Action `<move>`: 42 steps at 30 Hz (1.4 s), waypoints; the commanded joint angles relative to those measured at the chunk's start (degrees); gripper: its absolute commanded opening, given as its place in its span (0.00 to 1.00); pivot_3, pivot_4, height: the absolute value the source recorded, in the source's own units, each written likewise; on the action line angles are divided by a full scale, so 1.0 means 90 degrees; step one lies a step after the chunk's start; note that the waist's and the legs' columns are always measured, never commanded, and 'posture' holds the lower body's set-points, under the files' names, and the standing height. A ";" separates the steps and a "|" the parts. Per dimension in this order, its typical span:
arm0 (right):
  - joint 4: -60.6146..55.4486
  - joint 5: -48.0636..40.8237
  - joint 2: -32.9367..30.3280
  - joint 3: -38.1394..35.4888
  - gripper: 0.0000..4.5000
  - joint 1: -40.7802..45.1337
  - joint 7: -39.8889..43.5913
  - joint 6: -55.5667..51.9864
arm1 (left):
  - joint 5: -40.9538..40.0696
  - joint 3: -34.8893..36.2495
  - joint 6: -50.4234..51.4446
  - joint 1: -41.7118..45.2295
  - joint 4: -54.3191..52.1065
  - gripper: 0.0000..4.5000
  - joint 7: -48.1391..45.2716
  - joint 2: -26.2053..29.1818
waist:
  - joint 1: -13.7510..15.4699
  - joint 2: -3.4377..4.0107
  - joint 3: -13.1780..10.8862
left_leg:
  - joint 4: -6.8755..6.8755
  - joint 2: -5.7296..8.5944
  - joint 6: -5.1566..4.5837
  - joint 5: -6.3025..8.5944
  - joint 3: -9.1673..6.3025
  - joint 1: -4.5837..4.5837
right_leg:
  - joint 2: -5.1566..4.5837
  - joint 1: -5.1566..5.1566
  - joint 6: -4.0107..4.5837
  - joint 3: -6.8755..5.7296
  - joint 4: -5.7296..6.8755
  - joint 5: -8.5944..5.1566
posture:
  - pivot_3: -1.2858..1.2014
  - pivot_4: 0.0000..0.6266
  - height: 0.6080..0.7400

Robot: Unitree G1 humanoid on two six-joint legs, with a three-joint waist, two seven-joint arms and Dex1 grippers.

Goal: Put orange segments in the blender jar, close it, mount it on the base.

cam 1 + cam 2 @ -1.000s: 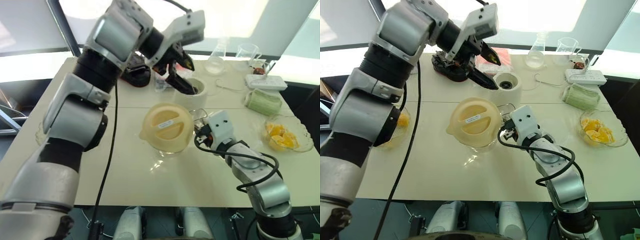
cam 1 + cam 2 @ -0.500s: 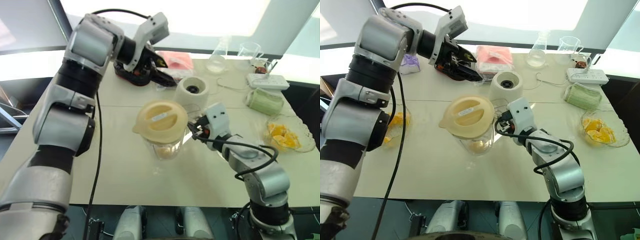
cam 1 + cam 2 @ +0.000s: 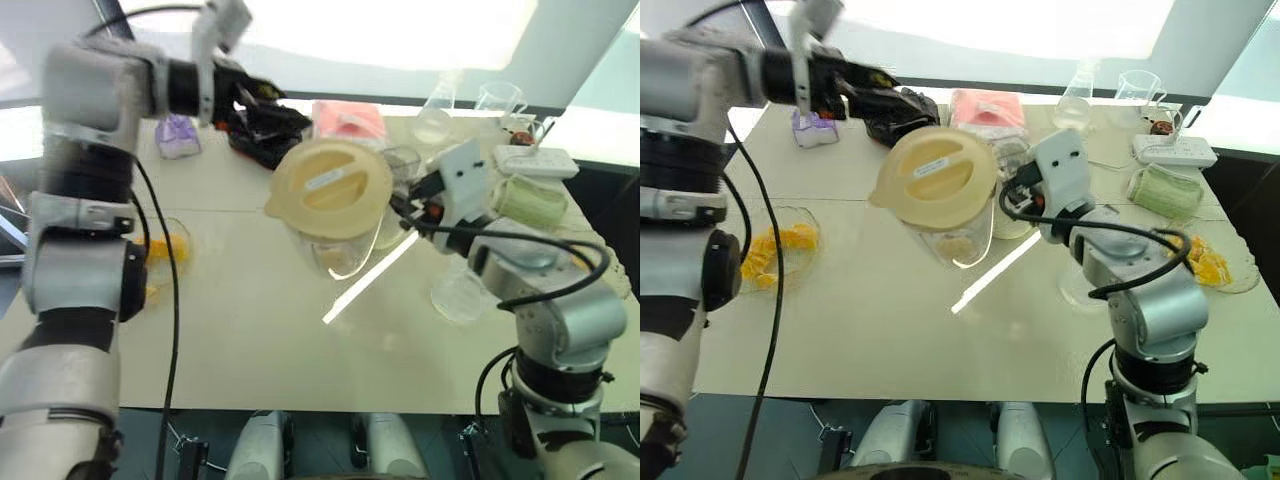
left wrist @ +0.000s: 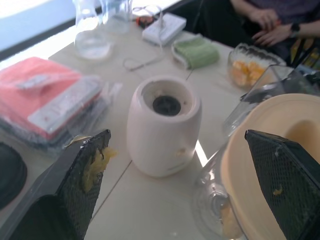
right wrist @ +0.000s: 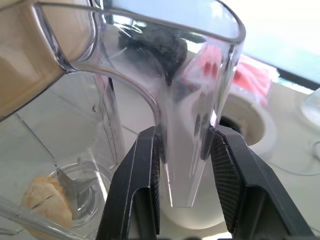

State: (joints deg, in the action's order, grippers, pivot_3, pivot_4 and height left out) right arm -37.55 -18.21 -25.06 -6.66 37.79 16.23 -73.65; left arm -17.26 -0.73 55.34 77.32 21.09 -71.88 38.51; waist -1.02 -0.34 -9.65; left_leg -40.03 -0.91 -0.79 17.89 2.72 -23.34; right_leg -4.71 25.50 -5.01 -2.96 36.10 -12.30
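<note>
The two head views are looking forward and down over the desk (image 3: pixel 250 330) from above, sitting side by side and sharing nearly the whole scene, the right eye slightly offset. The left wrist view is looking along its tool (image 4: pixel 180 200) from close above the desk toward the base (image 4: pixel 163 125) and the far edge. The right wrist view is sitting very near the blender jar (image 5: pixel 185 100), facing its handle, with the base showing behind, shared with the left wrist view.
</note>
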 commanded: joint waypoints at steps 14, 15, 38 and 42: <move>0.1871 -0.0011 -0.0873 -0.1038 0.25 0.1707 -0.0065 0.0333 | -0.1608 0.1650 0.0360 -0.2146 -0.2469 1.00 0.1626 -0.0012 | 0.0018 -0.0002 -0.0015 | 0.0001 0.0004 0.0035 -0.0021 0.0006 0.0015 | -0.0004 -0.0004 0.0003 0.0015 0.0008 0.0004 | 0.52 0.24 1.00; 0.2052 0.0048 -0.0913 -0.1035 0.25 0.1799 -0.0126 0.0417 | -0.1668 0.1623 0.0336 -0.2312 -0.2656 1.00 0.1685 -0.0064 | 0.0022 -0.0003 -0.0015 | 0.0000 0.0003 0.0040 -0.0023 0.0003 0.0014 | -0.0003 -0.0004 0.0005 0.0014 0.0009 0.0005 | 0.52 0.24 1.00; 0.3057 0.0111 -0.0522 -0.1245 0.25 0.2367 -0.0753 0.2047 | -0.2260 0.0972 0.0242 -0.3767 -0.3657 1.00 0.2466 -0.0318 | 0.0024 0.0000 -0.0017 | 0.0003 0.0004 0.0044 -0.0026 0.0012 0.0021 | 0.0002 -0.0006 0.0015 0.0026 0.0005 0.0012 | 0.52 0.24 1.00; 0.3226 0.0155 -0.0384 -0.1322 0.25 0.2367 -0.0913 0.2430 | -0.2301 0.0943 0.0273 -0.3698 -0.3639 1.00 0.2523 -0.0348 | 0.0028 0.0000 -0.0017 | 0.0005 0.0003 0.0044 -0.0026 0.0012 0.0019 | 0.0002 -0.0006 0.0015 0.0026 0.0000 0.0012 | 0.52 0.24 1.00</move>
State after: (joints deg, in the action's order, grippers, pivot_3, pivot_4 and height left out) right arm -7.33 -16.55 -28.31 -16.20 56.58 8.95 -55.34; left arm -36.89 7.55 58.41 42.96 -10.86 -49.52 34.87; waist -0.77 -0.34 -9.80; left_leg -39.99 -0.88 -0.39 17.65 2.84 -23.18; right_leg -4.70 25.44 -4.88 -2.73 36.09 -12.19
